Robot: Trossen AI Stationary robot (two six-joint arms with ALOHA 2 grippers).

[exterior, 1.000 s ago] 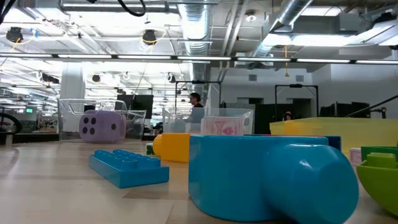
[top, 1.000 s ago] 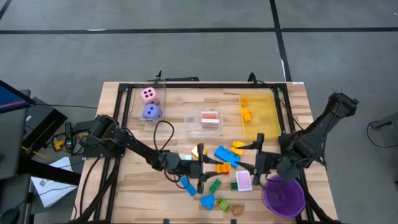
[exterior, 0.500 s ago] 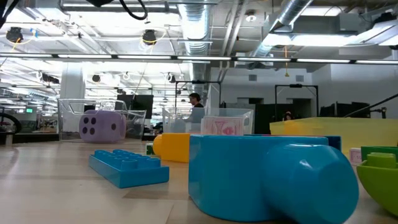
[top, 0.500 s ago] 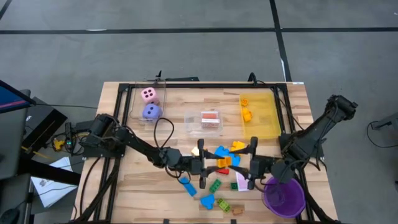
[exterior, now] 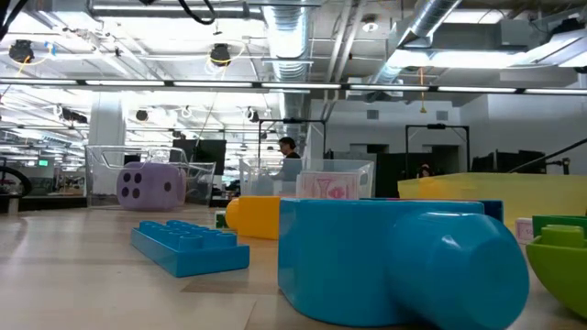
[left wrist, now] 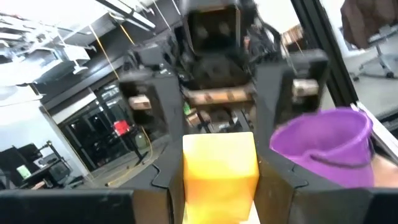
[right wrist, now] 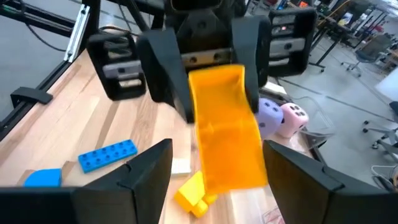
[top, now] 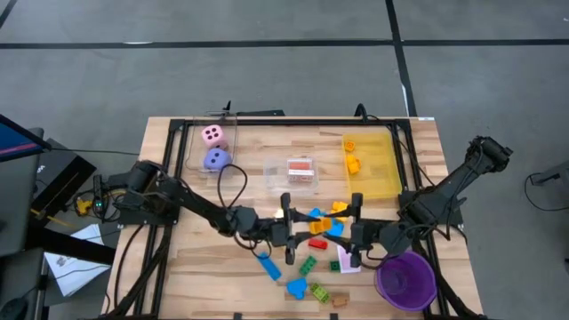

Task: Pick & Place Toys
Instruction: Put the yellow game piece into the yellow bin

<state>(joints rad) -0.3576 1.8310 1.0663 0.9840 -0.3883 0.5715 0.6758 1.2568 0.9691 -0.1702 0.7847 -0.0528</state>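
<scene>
My left gripper [top: 300, 233] is shut on an orange-yellow brick [top: 318, 231] near the table's middle front. It also shows in the left wrist view [left wrist: 219, 168]. My right gripper [top: 342, 236] faces it from the table's right and is open. Its two fingers [right wrist: 149, 165] stand on either side of the brick's free end [right wrist: 231, 162], apart from it. Loose toys lie on the wood around them: blue bricks [top: 320, 218], a flat blue brick [top: 268, 265], green bricks [top: 308, 265] and a pink card [top: 348, 260]. No gripper shows in the low view. My left gripper pinches the brick between its two fingers [right wrist: 166, 87], on two opposite sides at the end nearer the left arm [right wrist: 214, 78]. The fingers lie level, coming from the table's left. The brick sticks out toward the right gripper, tipped a little, above the table.
A purple cup [top: 405, 280] stands at the front right, beside the right gripper. A yellow see-through bin [top: 378, 169] holds orange bricks at the far right. A small clear bin [top: 300, 173] holds cards. A pink die [top: 212, 135] and a purple die [top: 216, 160] sit at the far left.
My right gripper has gone toward the table's left, up to the left gripper, and its open fingers now stand around the brick's free end. My left gripper has moved a little toward the far edge with the brick.
</scene>
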